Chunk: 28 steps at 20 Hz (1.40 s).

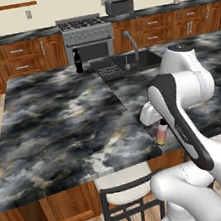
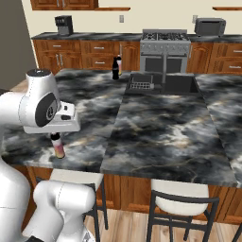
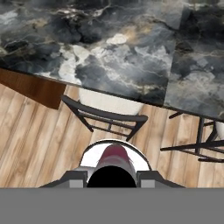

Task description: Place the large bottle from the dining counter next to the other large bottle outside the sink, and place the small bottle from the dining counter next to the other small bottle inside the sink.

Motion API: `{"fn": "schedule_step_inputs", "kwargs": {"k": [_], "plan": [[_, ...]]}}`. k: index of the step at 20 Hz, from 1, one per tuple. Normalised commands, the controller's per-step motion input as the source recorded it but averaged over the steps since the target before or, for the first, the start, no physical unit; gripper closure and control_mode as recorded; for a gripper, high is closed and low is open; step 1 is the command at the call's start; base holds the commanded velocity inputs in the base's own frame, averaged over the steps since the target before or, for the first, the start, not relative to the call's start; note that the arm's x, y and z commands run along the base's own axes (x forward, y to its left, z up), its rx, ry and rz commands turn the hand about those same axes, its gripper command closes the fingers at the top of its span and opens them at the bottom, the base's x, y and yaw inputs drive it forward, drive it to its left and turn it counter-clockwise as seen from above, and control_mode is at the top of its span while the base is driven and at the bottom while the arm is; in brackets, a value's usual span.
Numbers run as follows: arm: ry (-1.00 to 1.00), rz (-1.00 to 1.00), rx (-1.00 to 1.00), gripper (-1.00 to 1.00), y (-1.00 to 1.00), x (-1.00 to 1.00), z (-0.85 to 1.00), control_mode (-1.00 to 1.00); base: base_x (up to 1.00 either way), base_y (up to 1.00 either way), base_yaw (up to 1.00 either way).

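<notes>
While the pincer [image 2: 57, 137] was closed round the dark cap of the small bottle [image 2: 59, 148], that bottle hung upright just short of the near edge of the dining surface [image 1: 59, 125], its pale body and orange base showing below the hand. It looked light and rigid, probably smooth and a little slippery, so a grip at the cap or neck seemed right, kept firm and level to stop it swinging. Counted, one small pale bottle was in hand; one tall black bottle [image 1: 78, 60] stood beside the sink [image 2: 177, 85], with a pink bottle [image 2: 119, 65] just behind it; two stools [image 2: 182, 201] stood below.
</notes>
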Motion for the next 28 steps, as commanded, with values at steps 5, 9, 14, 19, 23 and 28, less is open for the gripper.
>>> {"fn": "schedule_step_inputs", "kwargs": {"k": [5,9,14,19,23,28], "plan": [[0.0,0.0,0.0,1.0,0.0,0.0,0.0,1.0,-0.25,0.0,0.0],[0.0,0.0,0.0,1.0,0.0,0.0,0.0,1.0,-1.0,0.21,0.0],[0.0,0.0,0.0,1.0,0.0,0.0,0.0,1.0,-0.88,0.77,-0.11],[0.0,0.0,0.0,1.0,0.0,0.0,0.0,1.0,-0.05,1.0,-0.42],[0.0,0.0,0.0,1.0,0.0,0.0,0.0,1.0,0.0,1.0,-0.48],[0.0,0.0,0.0,1.0,0.0,0.0,0.0,1.0,0.0,1.0,-0.51]]}}
